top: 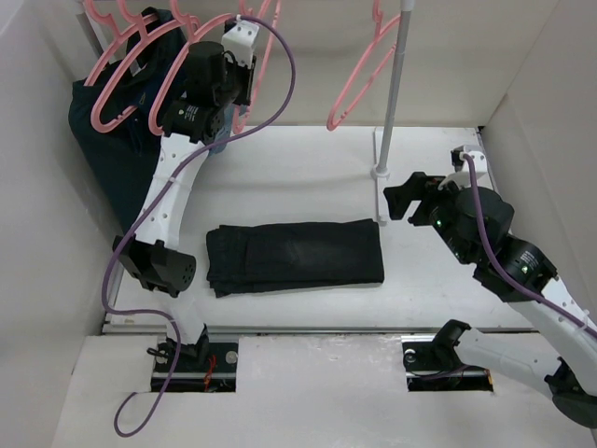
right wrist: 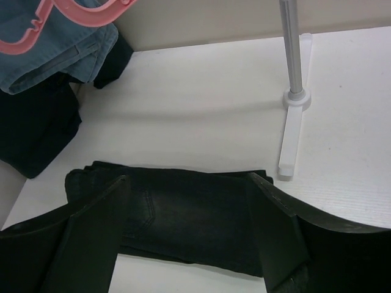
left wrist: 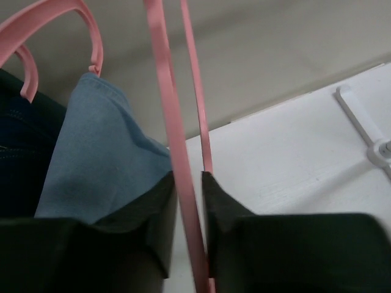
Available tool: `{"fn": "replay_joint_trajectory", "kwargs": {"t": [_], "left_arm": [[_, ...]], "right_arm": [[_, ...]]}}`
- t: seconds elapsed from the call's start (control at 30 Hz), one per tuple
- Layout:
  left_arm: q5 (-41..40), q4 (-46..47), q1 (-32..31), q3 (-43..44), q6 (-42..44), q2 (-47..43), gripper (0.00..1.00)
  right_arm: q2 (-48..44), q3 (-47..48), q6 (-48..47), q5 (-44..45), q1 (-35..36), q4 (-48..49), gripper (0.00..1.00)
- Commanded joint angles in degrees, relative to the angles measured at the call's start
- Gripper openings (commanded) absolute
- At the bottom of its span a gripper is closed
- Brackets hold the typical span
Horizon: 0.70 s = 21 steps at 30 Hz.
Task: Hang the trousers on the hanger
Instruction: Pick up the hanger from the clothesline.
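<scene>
Gripping hanger [left wrist: 173, 152] w/ L tool [left wrist: 188, 178]; trousers [top: 294, 257] lie flat well apart.

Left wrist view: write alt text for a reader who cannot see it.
A pink hanger bar runs up between the two dark fingers of the left gripper. Light-blue cloth hangs left; white table lies right.
</scene>
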Motion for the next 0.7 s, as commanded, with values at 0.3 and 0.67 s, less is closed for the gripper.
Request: {"fn": "replay_joint_trajectory", "kwargs": {"t": [0.3,0.67], "left_arm": [[-6.61,6.05,-3.05,1.22,1.97,-6.66,0.00],[-2.84,-3.52,-3.57,0.80,-2.68,-18.94,0.00]], "right_arm": [[-0.72,-1.18,1.36,0.44,0.46,0.39,0.81],[4.80,-3.46,3.47,-1.94,3.88,3.18,0.86]]}}
